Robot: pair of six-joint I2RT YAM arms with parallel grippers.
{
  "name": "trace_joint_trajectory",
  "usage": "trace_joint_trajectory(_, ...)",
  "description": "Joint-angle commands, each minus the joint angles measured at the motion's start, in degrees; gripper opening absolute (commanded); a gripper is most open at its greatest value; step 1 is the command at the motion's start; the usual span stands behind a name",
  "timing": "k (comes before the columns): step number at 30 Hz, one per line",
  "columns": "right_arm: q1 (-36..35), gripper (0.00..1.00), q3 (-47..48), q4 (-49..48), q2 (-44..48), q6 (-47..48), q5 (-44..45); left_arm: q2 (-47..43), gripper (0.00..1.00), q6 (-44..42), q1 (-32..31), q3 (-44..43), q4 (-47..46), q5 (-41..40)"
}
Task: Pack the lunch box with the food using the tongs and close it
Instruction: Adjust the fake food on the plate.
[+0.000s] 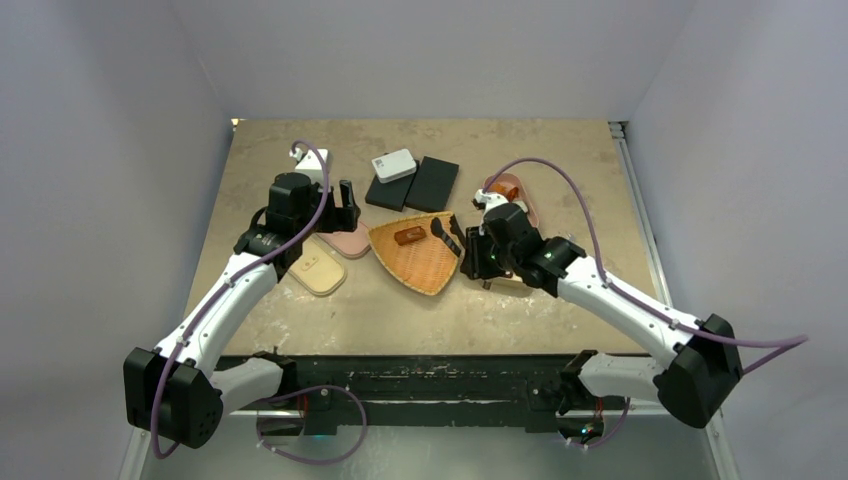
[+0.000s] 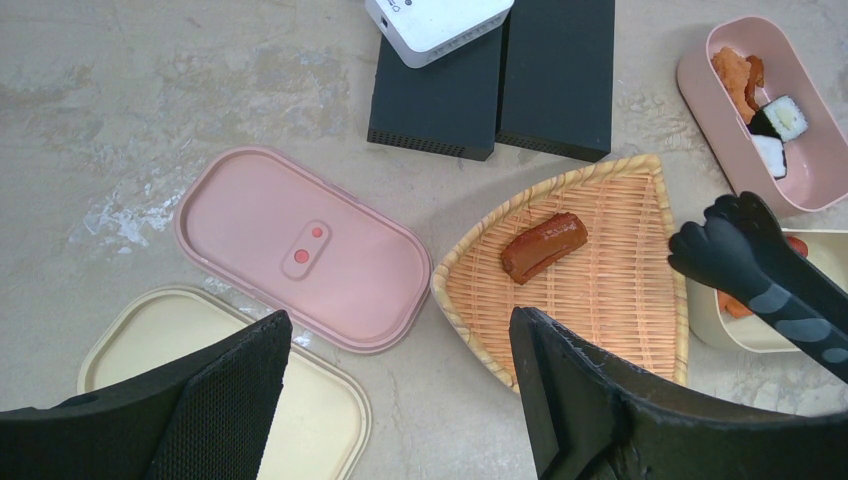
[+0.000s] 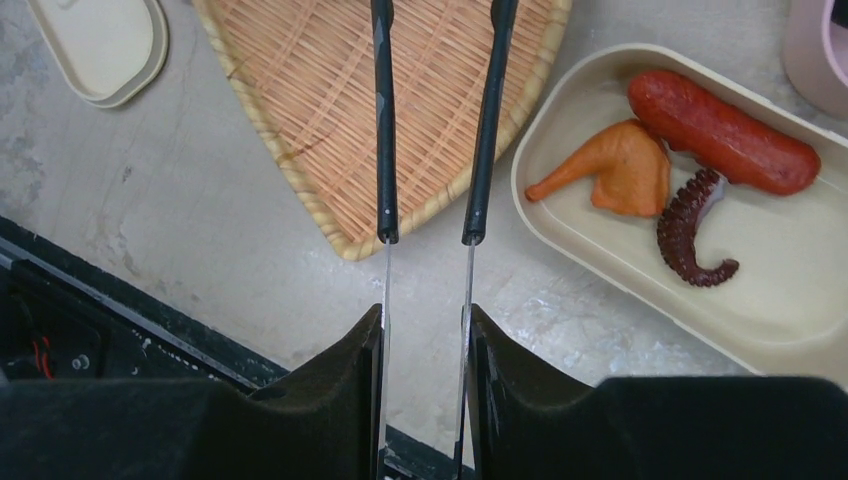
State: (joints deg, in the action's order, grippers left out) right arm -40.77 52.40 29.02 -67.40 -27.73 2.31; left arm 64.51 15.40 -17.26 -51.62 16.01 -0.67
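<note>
Nearest the arm bases, the right hand (image 3: 424, 330) grips the tongs (image 3: 384, 150) by their silvery stems, fingers narrow around them. The black tips, slightly parted, reach over the wicker tray (image 2: 600, 290). To the left, the left hand (image 2: 398, 320) hangs wide above the cream lid (image 2: 180, 340) and pink lid (image 2: 300, 245) on the counter (image 2: 120, 120). One brown sausage (image 2: 545, 246) lies on the tray. Just beside it, the cream box (image 3: 780, 300) holds a red sausage (image 3: 722, 132), an orange piece (image 3: 625, 170) and a tentacle (image 3: 690, 230). Farther back, the pink box (image 2: 812, 160) holds sushi rolls (image 2: 782, 118).
</note>
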Motion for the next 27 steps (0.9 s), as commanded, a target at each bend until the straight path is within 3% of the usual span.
trace_joint_trajectory(1, -0.2, 0.34, 3.7, -6.5, -3.2, 1.9, -3.2, -0.5, 0.79, -0.4, 0.3, 0.6, -0.8, 0.4)
trace_joint_trajectory(12, -0.2, 0.33, 3.7, -12.8, -10.1, 2.3, -7.4, -0.3, 0.79, -0.2, 0.3, 0.6, -1.0, 1.4)
trace_joint_trajectory(27, -0.2, 0.33, 4.2, -12.4, -14.4, 2.4, -6.7, -0.3, 0.79, -0.3, 0.3, 0.7, -1.0, 1.5)
